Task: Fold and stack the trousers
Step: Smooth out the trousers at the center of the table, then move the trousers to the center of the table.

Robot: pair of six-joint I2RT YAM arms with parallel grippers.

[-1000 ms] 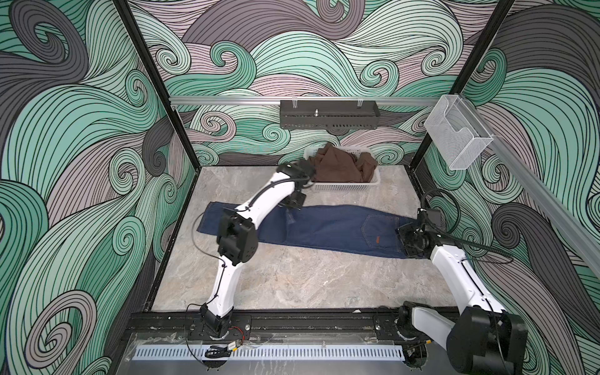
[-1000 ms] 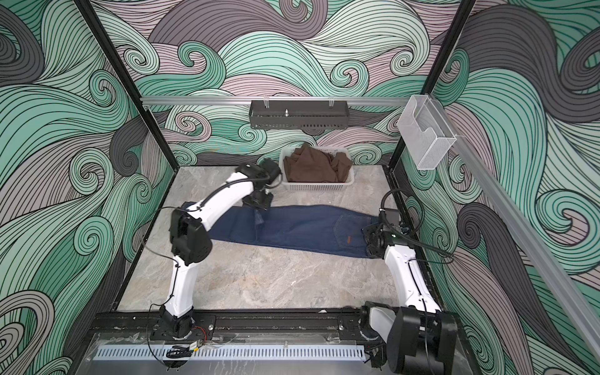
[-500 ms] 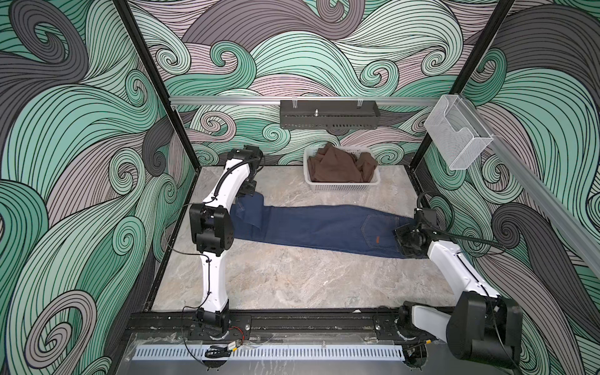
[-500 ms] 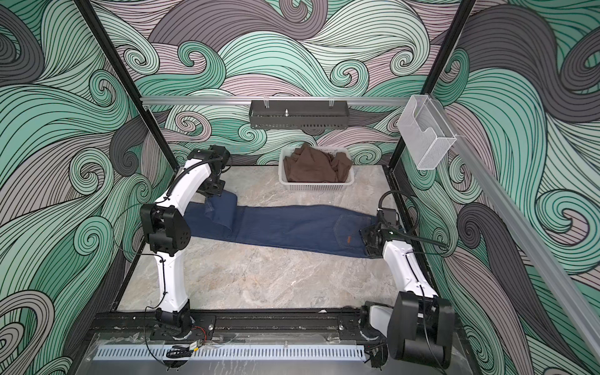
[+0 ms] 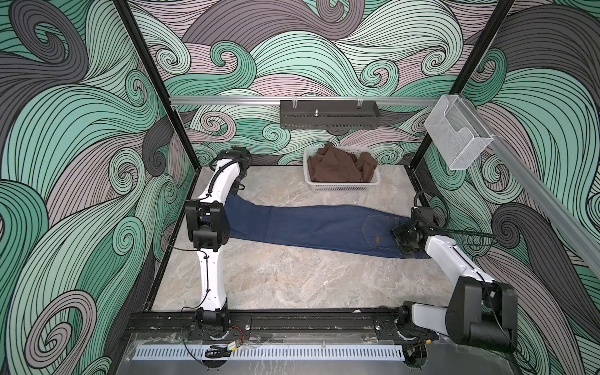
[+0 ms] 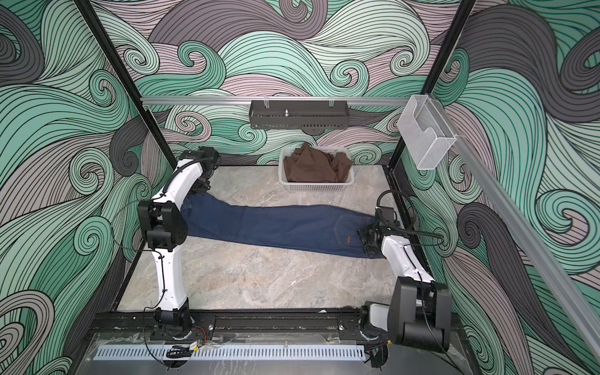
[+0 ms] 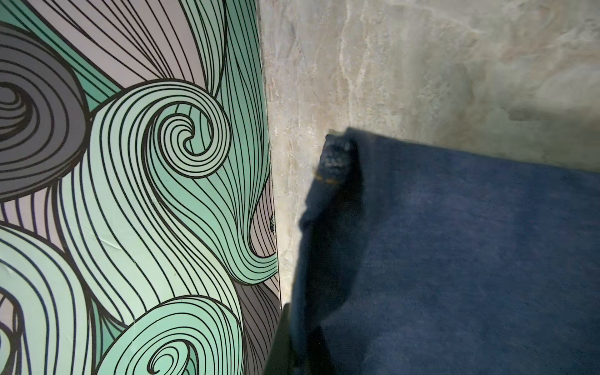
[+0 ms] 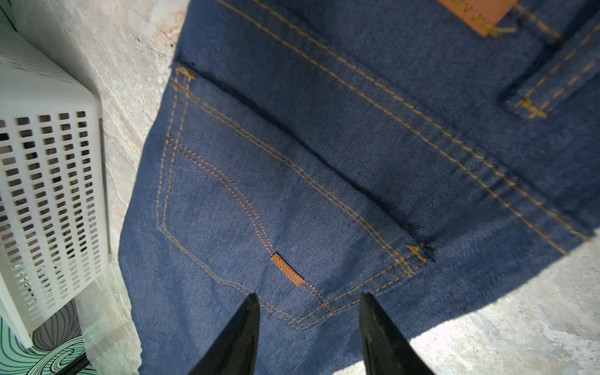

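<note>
Just changed: left tool (image 5: 239, 191), clamped on trousers (image 5: 308, 224) hem, has dragged leg toward far corner; cloth now lies full length on surface (image 5: 292, 276). At waist, right tool (image 8: 310, 297) hovers, jaws apart. Folding can likely begin.

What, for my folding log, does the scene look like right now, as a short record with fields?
garment: dark blue jeans, stretched out full length on the table
left arm: left gripper shut on the leg end, holding it slightly raised near the far corner
right arm: right gripper open, jaws apart over the back pocket at the waist end
container: white basket at the back, apart from the jeans, holding brown cloth
progress: no cross fold visible, nothing stacked
</note>
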